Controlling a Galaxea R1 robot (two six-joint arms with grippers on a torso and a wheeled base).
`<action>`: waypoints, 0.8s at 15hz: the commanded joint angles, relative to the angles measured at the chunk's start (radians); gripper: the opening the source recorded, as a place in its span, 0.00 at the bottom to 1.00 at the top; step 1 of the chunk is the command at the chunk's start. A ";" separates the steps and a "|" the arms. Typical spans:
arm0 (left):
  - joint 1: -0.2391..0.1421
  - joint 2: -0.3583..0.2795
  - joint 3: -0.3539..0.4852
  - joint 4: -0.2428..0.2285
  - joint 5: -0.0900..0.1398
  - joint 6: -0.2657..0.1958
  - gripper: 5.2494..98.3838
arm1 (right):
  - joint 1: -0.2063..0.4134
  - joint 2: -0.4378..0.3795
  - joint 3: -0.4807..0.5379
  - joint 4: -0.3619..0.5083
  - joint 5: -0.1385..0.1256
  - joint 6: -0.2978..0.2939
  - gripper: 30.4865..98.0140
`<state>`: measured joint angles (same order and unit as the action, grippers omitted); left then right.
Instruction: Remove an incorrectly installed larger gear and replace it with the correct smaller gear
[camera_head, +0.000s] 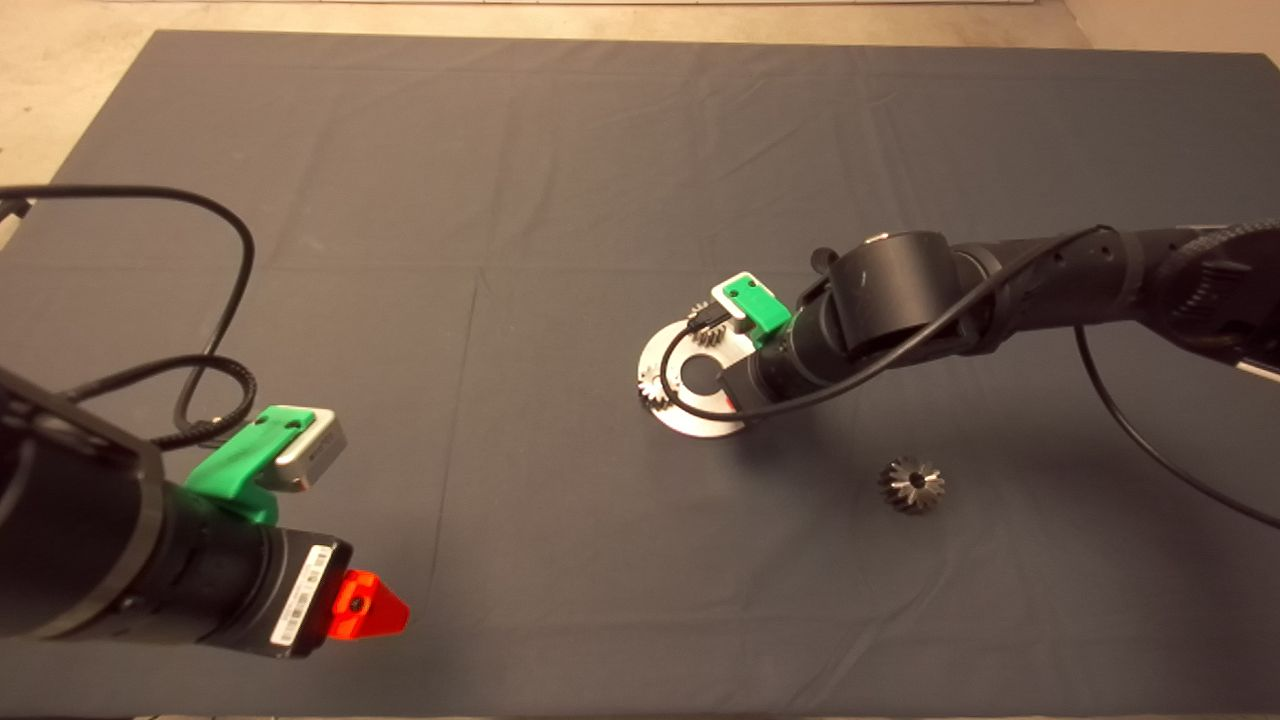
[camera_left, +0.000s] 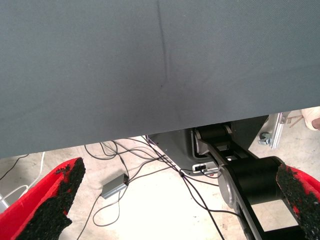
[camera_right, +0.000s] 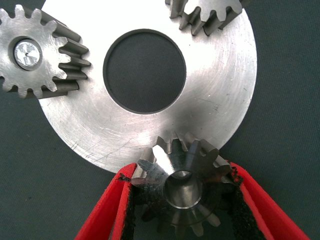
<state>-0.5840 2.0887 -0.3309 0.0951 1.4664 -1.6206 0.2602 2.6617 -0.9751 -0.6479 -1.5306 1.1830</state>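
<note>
I hold the small dark-grey steel toothed gear (camera_right: 184, 192) clamped between the right gripper's (camera_right: 182, 200) red fingers (camera_right: 107, 210), closed on its teeth, over the rim of the round silver steel plate (camera_right: 220, 95), so it can seat beside the two brighter silver gears (camera_right: 37, 52). The wide flared steel gear (camera_head: 911, 485) lies discarded on the dark mat (camera_head: 500, 200), well apart. The left gripper (camera_left: 175, 200) waits, fingers wide apart and empty.

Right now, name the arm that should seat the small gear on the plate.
Right. The right gripper already clamps the smaller gear at the rim of the steel plate. The left gripper hangs open off the mat's edge, far away.
</note>
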 joint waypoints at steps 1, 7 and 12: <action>0.000 0.000 0.015 -0.015 0.003 -0.008 1.00 | 0.021 -0.006 0.018 -0.029 -0.019 0.007 0.16; 0.001 0.000 0.015 -0.015 0.003 -0.008 1.00 | 0.012 0.007 0.012 -0.030 -0.017 0.006 0.16; 0.001 0.000 0.015 -0.015 0.003 -0.008 1.00 | -0.012 0.005 0.012 -0.032 -0.017 0.006 0.16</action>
<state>-0.5796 2.0891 -0.3309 0.0951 1.4664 -1.6232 0.2504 2.6628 -0.9732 -0.6557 -1.5340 1.1834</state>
